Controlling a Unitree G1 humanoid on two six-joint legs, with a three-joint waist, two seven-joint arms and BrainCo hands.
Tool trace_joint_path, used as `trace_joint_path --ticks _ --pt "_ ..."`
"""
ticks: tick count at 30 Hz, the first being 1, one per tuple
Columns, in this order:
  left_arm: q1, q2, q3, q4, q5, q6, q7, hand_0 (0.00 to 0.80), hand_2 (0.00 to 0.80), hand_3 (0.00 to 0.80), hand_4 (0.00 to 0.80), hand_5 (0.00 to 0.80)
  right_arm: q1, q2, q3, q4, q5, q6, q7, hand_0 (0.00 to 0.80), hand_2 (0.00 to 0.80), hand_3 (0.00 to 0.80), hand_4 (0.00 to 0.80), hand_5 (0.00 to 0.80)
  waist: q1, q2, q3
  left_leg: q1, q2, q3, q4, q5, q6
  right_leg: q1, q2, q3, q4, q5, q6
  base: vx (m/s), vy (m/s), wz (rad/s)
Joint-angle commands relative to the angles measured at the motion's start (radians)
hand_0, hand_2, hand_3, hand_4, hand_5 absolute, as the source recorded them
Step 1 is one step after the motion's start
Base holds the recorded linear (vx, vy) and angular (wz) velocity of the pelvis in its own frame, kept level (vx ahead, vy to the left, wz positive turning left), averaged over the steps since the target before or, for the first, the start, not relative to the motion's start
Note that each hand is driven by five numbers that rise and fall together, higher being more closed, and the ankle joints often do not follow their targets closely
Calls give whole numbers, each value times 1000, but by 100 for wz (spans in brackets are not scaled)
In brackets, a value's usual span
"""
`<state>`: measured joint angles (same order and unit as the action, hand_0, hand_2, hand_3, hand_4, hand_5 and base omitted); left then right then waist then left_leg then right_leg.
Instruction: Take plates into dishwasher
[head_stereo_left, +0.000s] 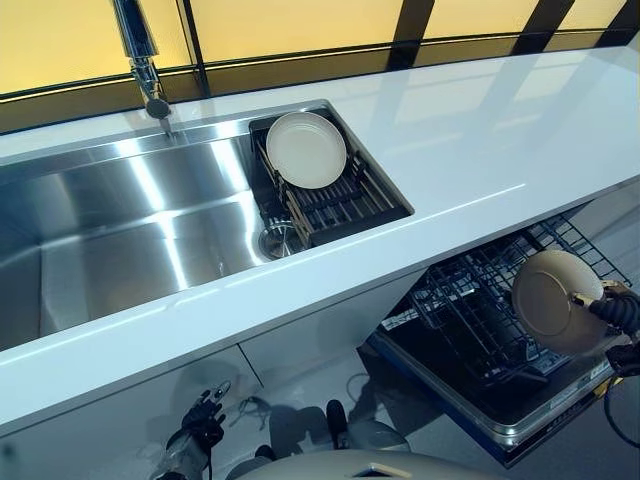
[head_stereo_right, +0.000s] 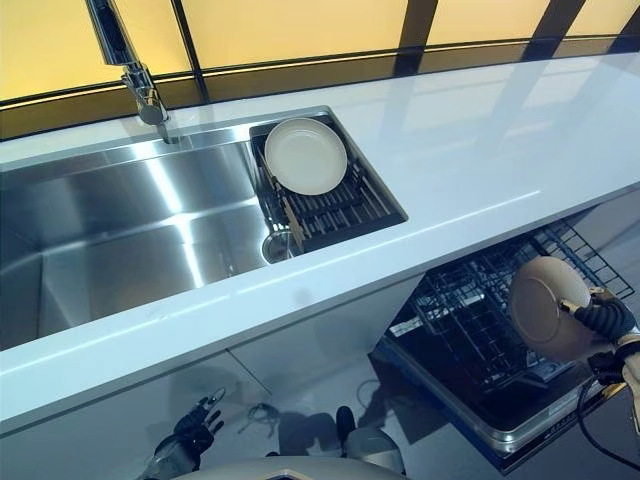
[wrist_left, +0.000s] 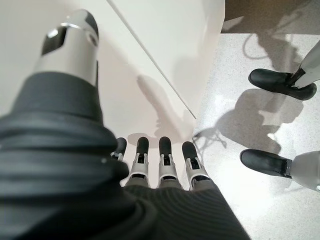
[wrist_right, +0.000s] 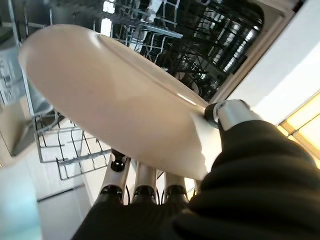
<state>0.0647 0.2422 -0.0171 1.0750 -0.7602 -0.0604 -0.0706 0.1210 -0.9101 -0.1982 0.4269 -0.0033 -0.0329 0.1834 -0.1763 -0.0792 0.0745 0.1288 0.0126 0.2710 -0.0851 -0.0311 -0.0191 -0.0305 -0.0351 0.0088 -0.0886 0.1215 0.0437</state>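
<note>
Right hand (head_stereo_right: 600, 320) pinching one plate (head_stereo_right: 545, 305) above the dishwasher rack (head_stereo_left: 480, 310), not yet slotted; second plate (head_stereo_left: 306, 149) waiting in sink rack (head_stereo_left: 350, 205); left hand (wrist_left: 160, 160) relaxed, empty.

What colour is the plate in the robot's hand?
Cream, plain with no pattern; the plate shows best in the right wrist view.

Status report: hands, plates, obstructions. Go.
Right hand pinching a plate over the dishwasher rack. Left hand idle, open, low by cabinets. Second plate in sink rack. Nothing blocking.
</note>
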Motion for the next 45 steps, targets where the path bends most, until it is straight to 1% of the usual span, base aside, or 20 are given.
trace_joint_path --ticks 1,5,7,11,19,27,32,35,36,37,38,45 --pt "-39 18 7 -20 6 -5 12 0 0 0 0 0 -142 -35 47 68 -84 -63 -81 800 800 800 800 800 47 -11 -9 -37 -43 -37 100 -86 41 6 17 -37 55 -62 70 -4 -15 3" --pt "-40 14 -6 -35 10 0 17 0 0 0 0 0 -201 -17 136 126 -170 -49 -138 800 800 800 800 800 72 -2 -8 -37 -45 -46 96 -84 39 15 9 -57 51 -67 69 -7 -17 6" --pt "-39 12 -7 -38 15 3 16 0 0 0 0 0 -219 -10 164 149 -185 -48 -147 800 800 800 800 800 81 1 -8 -37 -46 -51 95 -83 38 17 6 -63 51 -68 69 -1 -11 12" --pt "-33 16 -10 -49 18 12 16 0 0 0 0 0 -262 8 222 192 -191 -22 -146 800 800 800 800 800 99 9 -7 -33 -47 -60 94 -82 36 27 -3 -80 50 -72 69 3 -9 10" --pt "-35 19 -15 -57 22 15 8 0 0 0 0 0 -334 50 281 304 -175 -3 -150 800 800 800 800 800 126 18 -4 -27 -48 -71 93 -83 35 40 -13 -103 50 -77 67 2 -13 9" --pt "-32 29 -12 -76 19 21 3 0 0 0 0 0 -394 72 321 423 -182 38 -140 800 800 800 800 800 147 28 4 -21 -46 -77 95 -83 33 49 -23 -120 53 -79 67 -5 -22 6" --pt "-33 34 -9 -77 11 17 2 0 0 0 0 0 -417 87 329 502 -165 75 -113 800 800 800 800 800 155 35 10 -17 -46 -79 94 -81 31 55 -26 -127 53 -80 65 -2 -2 2" --pt "-33 34 -7 -78 10 15 4 0 0 0 0 0 -422 92 331 530 -157 86 -84 800 800 800 800 800 158 37 8 -15 -45 -80 92 -80 29 60 -27 -129 50 -82 64 1 -1 7" --pt "-33 33 -8 -74 14 14 4 0 0 0 0 0 -426 97 333 551 -161 95 -85 565 565 565 565 565 160 37 6 -14 -44 -79 92 -80 28 63 -28 -131 49 -83 63 0 0 0" --pt "-34 33 -8 -74 16 14 4 0 0 0 0 0 -428 99 335 559 -162 97 -89 169 169 169 169 169 161 37 5 -13 -44 -79 92 -80 28 64 -28 -131 48 -84 63 0 0 0" --pt "-35 32 -9 -75 17 15 6 0 0 0 0 0 -431 102 337 566 -156 108 -73 0 0 0 0 0 162 37 5 -13 -43 -79 91 -79 27 65 -27 -132 47 -83 63 0 0 0" --pt "-39 37 -8 -76 18 19 -3 0 0 0 0 0 -446 87 336 579 -145 104 -61 0 0 0 0 0 160 35 5 -5 -42 -77 87 -79 27 68 -24 -128 46 -82 60 0 0 0"
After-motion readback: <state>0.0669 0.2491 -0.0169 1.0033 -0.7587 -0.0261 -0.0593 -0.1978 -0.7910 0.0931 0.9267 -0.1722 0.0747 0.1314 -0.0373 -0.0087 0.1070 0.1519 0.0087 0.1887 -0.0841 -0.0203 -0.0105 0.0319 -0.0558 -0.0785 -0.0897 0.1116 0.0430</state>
